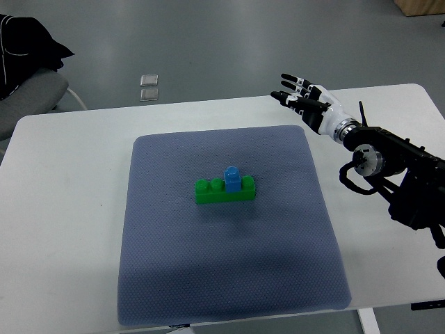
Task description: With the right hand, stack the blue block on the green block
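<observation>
Blue block (233,178) is being carried on the green block (224,190)
The right hand (304,100) is being held with fingers spread, empty, beyond the grey mat (229,278); no writing is being shown

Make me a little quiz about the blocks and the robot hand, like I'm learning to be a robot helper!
1. True or false: the blue block sits on top of the green block.
2. What lies under both blocks? A) a plate B) a blue-grey mat C) a box
3. Fill in: the right hand is ____ and holds nothing.

Key: 1 true. 2 B. 3 open; it hovers off to the mat's far right corner, well away from the blocks.
</observation>
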Available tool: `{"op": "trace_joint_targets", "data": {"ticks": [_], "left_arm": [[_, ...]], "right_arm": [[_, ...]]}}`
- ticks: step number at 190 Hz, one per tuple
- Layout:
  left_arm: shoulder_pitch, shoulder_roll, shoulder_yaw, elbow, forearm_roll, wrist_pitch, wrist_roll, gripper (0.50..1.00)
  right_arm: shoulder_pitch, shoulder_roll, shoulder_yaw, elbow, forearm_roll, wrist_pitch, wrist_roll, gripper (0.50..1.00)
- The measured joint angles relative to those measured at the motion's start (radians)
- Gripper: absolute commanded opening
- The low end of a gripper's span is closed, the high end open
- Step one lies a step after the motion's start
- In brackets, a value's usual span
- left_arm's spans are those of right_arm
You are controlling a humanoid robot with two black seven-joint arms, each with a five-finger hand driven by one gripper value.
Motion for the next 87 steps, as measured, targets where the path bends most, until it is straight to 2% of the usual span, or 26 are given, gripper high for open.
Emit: {"op": "trace_joint_targets", "data": {"ticks": [87], "left_arm": [[0.000, 0.000, 0.000, 0.000, 0.000, 0.000, 0.000, 1.000]], "right_arm": [[-0.012, 0.002, 0.001, 0.003, 0.004, 0.003, 0.005, 0.915]]}}
